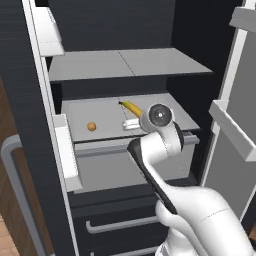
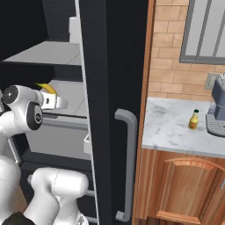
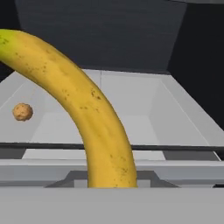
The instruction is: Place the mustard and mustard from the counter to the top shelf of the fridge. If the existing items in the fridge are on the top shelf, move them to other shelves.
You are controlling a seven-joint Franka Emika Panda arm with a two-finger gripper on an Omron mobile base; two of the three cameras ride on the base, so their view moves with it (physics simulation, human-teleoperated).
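Note:
My gripper (image 1: pixel 134 118) is shut on the banana (image 1: pixel 130 107), holding it just above the lower grey tray (image 1: pixel 125 146) inside the fridge (image 1: pixel 20 100). In the hand view the banana (image 3: pixel 94 127) curves up and left, hiding the fingertips. The small round orange fruit (image 1: pixel 91 126) lies on the tray floor, left of the banana, and shows again as the orange fruit (image 3: pixel 22 112). The top shelf (image 1: pixel 130 65) is a bare flat slab above. An amber mustard bottle with a dark cap (image 2: pixel 194 119) stands upright on the marble counter (image 2: pixel 171 127), right of the fridge.
White door bins stick out on the left (image 1: pixel 65 152) and right (image 1: pixel 232 130) of the fridge opening. A thick grey bar handle (image 2: pixel 127 145) runs down the black fridge side. A grey machine (image 2: pixel 217 110) stands beside the mustard. Dark drawers (image 1: pixel 115 220) sit below the tray.

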